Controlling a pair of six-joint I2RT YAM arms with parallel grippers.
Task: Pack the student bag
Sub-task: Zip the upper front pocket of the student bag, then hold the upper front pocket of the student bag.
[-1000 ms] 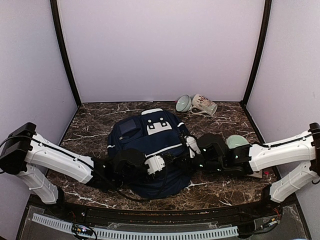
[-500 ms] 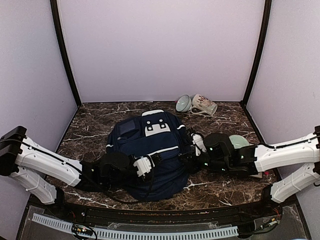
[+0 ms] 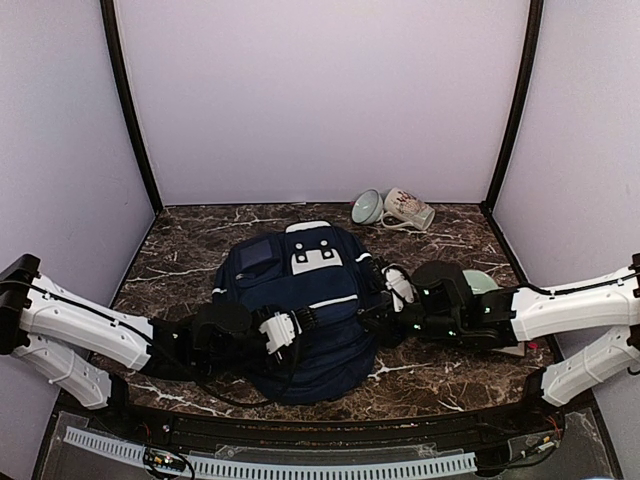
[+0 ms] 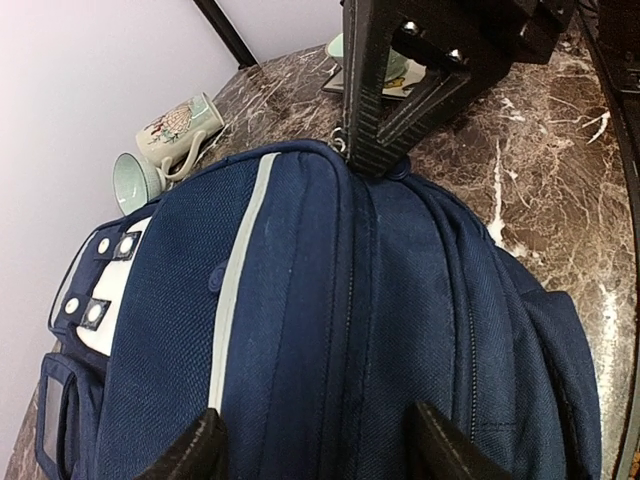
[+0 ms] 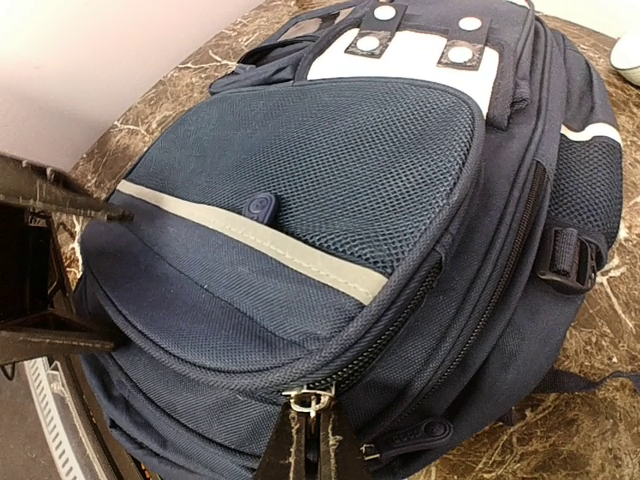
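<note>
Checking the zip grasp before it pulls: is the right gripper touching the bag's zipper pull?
Touching. The right wrist view shows the right gripper pinching the metal zipper pull of the student bag.

Upper right of centre on marble table (image 3: 190,250): patterned mug (image 3: 408,209) on its side, beside tipped pale-green bowl (image 3: 366,207). Second green bowl (image 3: 482,281) mid-right, partly hidden.

No legible writing in any view

The white patch (image 5: 400,62) on the student bag (image 3: 330,345) carries only 4 round studs; the mug (image 3: 408,209) bears a coloured picture, no letters discernible.
</note>
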